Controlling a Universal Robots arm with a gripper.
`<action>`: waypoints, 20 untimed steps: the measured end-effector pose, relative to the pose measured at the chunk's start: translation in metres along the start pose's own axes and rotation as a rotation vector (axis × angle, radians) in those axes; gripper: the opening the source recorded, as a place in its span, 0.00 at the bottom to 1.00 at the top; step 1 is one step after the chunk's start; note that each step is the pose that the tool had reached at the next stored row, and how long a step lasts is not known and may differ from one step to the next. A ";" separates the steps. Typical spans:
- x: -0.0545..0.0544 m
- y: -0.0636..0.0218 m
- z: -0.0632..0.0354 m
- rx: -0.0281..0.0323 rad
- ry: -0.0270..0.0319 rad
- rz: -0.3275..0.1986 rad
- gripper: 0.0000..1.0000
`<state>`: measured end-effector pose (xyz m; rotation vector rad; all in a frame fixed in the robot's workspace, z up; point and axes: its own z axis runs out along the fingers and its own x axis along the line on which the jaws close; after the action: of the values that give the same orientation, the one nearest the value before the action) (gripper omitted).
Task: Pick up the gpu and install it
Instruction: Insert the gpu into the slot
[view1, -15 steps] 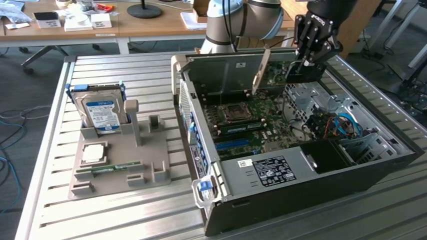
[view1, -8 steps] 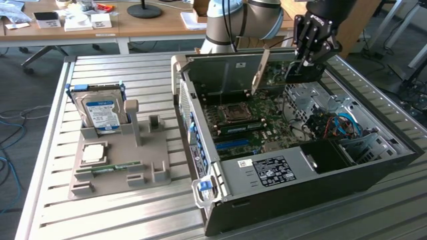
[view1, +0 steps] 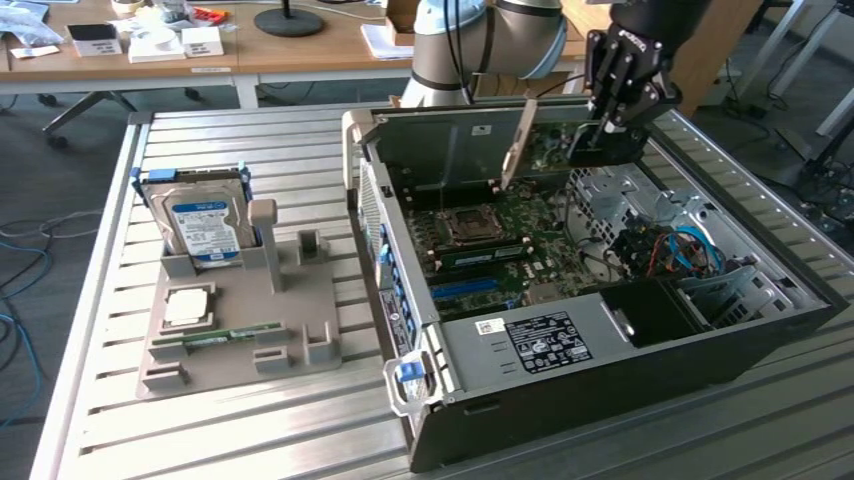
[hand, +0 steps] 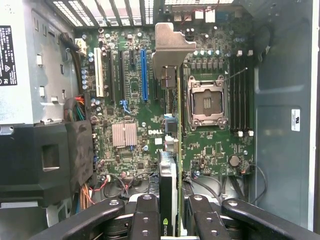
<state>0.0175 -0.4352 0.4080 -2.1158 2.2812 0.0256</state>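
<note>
Gripping the gpu (hand: 169, 165) edge-on, the gripper (hand: 172, 212) fingers clamp it above the motherboard (hand: 135, 100) in the case (view1: 601, 370). Pickup appears complete; the card is judged not yet seated.

gpu (hand: 169, 172) base in front and to the left of end effector (hand: 173, 217)

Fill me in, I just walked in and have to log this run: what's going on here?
A robot arm is working inside an open computer case. Its gripper is shut on the gpu, holding it edge-on over the motherboard. The card is above the board and not yet seated in a slot. On the grey fixture beside the case, a hard drive stands upright.
</note>
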 end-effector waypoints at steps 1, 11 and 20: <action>0.000 0.0005 0.0001 0.0006 0.0000 0.000 0.27; 0.000 0.0053 0.0009 0.0053 -0.0005 -0.003 0.27; 0.001 0.0111 0.0019 0.0133 -0.0011 -0.008 0.27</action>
<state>0.0064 -0.4350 0.4060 -2.1177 2.2661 0.0114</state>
